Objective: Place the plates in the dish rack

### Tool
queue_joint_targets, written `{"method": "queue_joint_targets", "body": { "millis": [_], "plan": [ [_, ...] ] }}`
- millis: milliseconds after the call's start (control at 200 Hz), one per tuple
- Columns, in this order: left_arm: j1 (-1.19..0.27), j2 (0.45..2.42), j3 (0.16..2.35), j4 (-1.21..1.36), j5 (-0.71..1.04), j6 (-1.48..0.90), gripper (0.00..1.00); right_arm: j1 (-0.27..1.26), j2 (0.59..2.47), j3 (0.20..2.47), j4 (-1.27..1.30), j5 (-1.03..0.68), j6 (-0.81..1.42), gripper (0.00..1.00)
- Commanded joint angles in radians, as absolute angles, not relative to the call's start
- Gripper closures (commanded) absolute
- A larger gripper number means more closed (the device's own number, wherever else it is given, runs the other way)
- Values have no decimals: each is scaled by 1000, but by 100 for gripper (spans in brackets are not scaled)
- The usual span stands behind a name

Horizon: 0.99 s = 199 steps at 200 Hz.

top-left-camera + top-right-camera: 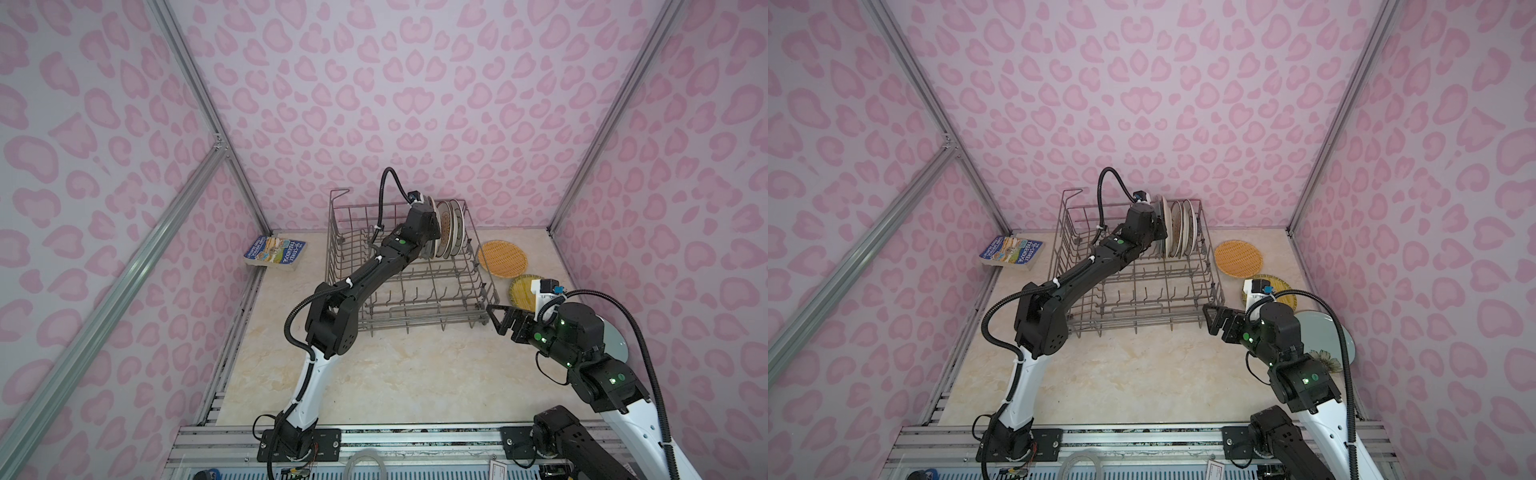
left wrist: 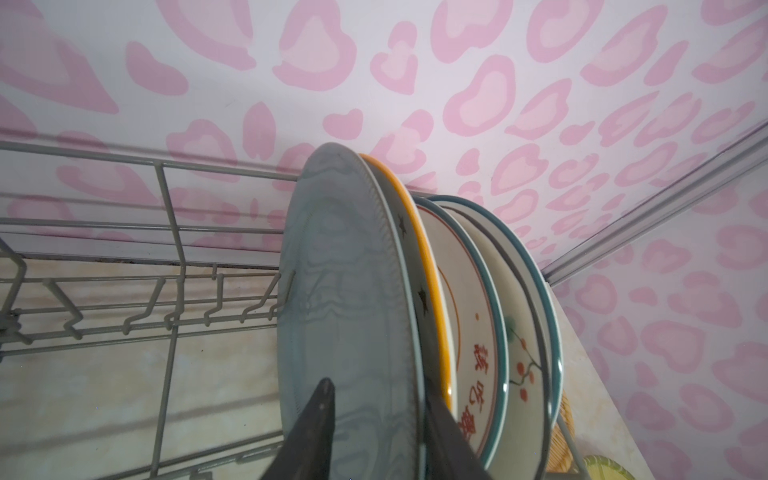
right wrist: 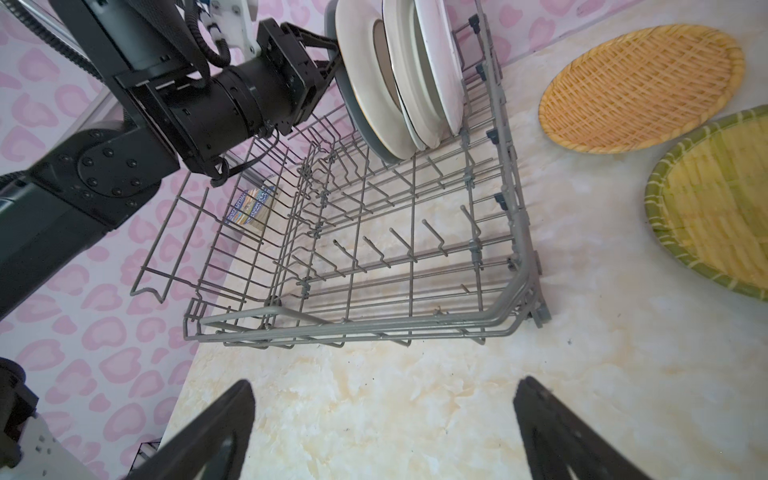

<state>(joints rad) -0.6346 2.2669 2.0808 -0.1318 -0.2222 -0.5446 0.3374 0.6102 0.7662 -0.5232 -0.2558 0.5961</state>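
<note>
Light is bright, even and diffuse in every view. Shadows are soft: only a faint one lies on the cream marble-look tabletop [image 1: 395, 374] beneath the grey wire dish rack [image 1: 424, 321]. The glossy grey-blue round plate [image 2: 345, 291] mirrors wavy wire lines. Both top views dim slightly towards their edges. Close to the wrist lenses, the black fingers [image 2: 316, 432] of the left gripper [image 2: 378, 390] and of the right gripper [image 3: 385, 380] look soft-edged and stretched by the wide angle.

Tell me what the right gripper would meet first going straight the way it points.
Most likely the dish rack, at its near right corner; the open right gripper seems tilted down, so tabletop might come first.
</note>
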Motion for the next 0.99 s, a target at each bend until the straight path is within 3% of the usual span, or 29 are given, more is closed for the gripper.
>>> {"method": "queue_joint_targets", "body": {
  "millis": [0,215,590,755,875,990],
  "plan": [
    [-623,2120,2020,-129,-217,-567,61,338,609,782,-544,-233,605,3],
    [-591,2009,1904,-81,-126,-601,59,338,619,800,-557,-217,606,3],
    [-583,2052,2026,-107,20,-610,53,339,599,801,-567,-221,629,3],
    [-582,2089,2067,-134,8,-644,53,339,591,819,-593,-215,615,3],
    [-573,2100,2056,-153,-15,-681,31,338,590,821,-598,-216,607,3],
    [-568,2112,2046,-136,19,-683,19,338,591,809,-594,-217,603,3]
  ]
}}
